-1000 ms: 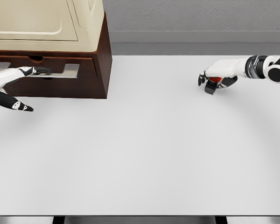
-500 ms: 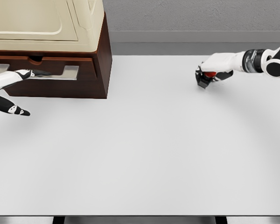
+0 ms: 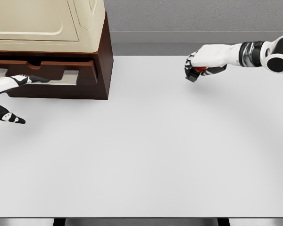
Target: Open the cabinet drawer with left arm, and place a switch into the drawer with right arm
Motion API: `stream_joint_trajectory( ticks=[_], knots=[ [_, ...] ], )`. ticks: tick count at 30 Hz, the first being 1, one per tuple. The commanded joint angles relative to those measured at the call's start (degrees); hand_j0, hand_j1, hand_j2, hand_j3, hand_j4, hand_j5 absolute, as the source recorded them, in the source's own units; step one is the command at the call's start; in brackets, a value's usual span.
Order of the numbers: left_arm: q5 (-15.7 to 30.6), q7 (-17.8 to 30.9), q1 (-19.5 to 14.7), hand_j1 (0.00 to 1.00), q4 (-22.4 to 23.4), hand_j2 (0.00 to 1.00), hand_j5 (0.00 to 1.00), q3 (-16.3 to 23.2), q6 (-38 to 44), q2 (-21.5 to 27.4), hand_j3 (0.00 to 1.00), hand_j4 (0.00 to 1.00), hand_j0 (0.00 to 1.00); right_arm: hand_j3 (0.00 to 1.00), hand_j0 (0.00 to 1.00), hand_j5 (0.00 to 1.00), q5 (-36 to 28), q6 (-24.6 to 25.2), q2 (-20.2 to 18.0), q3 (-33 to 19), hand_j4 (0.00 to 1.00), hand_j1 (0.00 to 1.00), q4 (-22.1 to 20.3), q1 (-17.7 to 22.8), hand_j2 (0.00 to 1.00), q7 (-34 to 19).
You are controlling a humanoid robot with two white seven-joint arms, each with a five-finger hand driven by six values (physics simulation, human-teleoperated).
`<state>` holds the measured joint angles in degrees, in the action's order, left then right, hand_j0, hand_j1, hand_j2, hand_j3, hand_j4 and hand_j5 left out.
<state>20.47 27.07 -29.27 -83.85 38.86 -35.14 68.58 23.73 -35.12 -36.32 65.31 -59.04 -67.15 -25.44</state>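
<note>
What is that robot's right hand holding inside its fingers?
The right hand grips a small switch, dark with a red part showing, above the table. The fingers cover most of it.

The cabinet (image 3: 61, 47) stands at the counter's (image 3: 146, 155) far left corner, its drawer (image 3: 42, 77) facing forward, the switch (image 3: 198, 71) held far right.

No text, label, brand, number or sign can be read anywhere; the cream-and-brown wooden cabinet (image 3: 61, 47) bears none; the plain white table (image 3: 146, 155) shows none either.
</note>
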Motion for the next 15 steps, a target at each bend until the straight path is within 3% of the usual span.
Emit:
stream_joint_trajectory(
  ticks=[1,7,15],
  knots=[
    [1.41,0.01,0.00,1.00,-1.31,1.00,1.00,-0.10,0.14,1.29,1.00,1.00,1.00,0.52,0.52,0.52,-1.40,0.12,-1.74,-0.09,0.52,0.52,-3.71,0.00,0.52,0.30],
    [2.38,0.01,0.18,1.00,-2.28,1.00,1.00,-0.10,0.14,2.61,1.00,1.00,1.00,0.52,0.52,0.52,-6.50,0.12,-6.39,0.00,0.52,0.52,-12.32,-1.32,0.52,0.39],
    [2.12,-0.35,-0.61,1.00,0.44,1.00,1.00,-0.27,0.14,1.03,1.00,1.00,1.00,0.52,0.52,0.52,-9.75,0.12,-6.66,0.26,0.52,0.52,-17.51,-2.64,0.52,0.48]
  ],
)
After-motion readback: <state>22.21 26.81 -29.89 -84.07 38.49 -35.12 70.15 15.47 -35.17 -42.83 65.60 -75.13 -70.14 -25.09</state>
